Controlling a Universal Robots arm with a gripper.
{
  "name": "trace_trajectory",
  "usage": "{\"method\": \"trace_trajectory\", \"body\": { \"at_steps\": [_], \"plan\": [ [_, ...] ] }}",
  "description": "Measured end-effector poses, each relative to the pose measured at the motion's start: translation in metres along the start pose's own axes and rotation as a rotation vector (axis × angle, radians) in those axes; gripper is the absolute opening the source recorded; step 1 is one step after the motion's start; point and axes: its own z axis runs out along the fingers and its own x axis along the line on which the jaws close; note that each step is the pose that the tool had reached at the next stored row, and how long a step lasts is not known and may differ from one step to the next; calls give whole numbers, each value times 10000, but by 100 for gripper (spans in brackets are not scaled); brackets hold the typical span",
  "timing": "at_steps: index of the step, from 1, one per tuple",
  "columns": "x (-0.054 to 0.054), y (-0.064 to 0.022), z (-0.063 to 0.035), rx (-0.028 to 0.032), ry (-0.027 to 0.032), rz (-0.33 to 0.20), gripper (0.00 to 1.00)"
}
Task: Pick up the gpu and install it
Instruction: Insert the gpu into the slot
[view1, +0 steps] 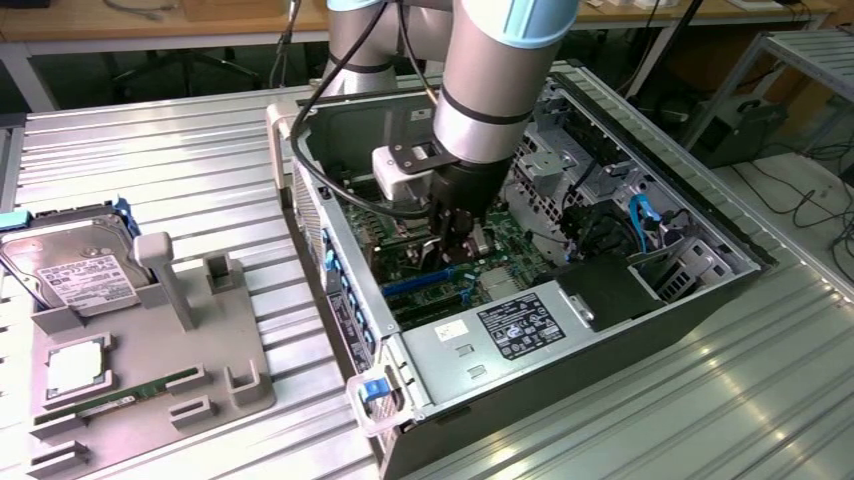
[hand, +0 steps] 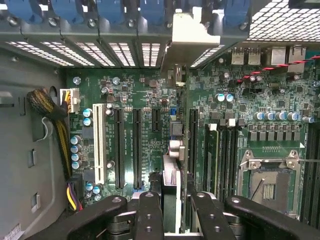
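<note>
The gpu (hand: 171, 192) is gripped edge-on by the gripper (hand: 173, 212), above the motherboard (hand: 140, 130).

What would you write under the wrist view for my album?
Gripper holds the gpu edge-on above the green motherboard inside the computer case.

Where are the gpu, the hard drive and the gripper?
gpu (hand: 170, 192): wrist view, card's edge between the fingers.
hard drive (view1: 74, 268): exterior view, silver top label.
gripper (view1: 451, 243): exterior view, between fingertips, inside the case.
</note>
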Motion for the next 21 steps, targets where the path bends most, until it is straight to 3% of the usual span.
{"method": "trace_trajectory", "body": {
  "at_steps": [3, 21],
  "plan": [
    [1, 4, 2, -35, -2, 0, 27],
    [6, 97, 46, -36, -2, 0, 27]
  ]
}}
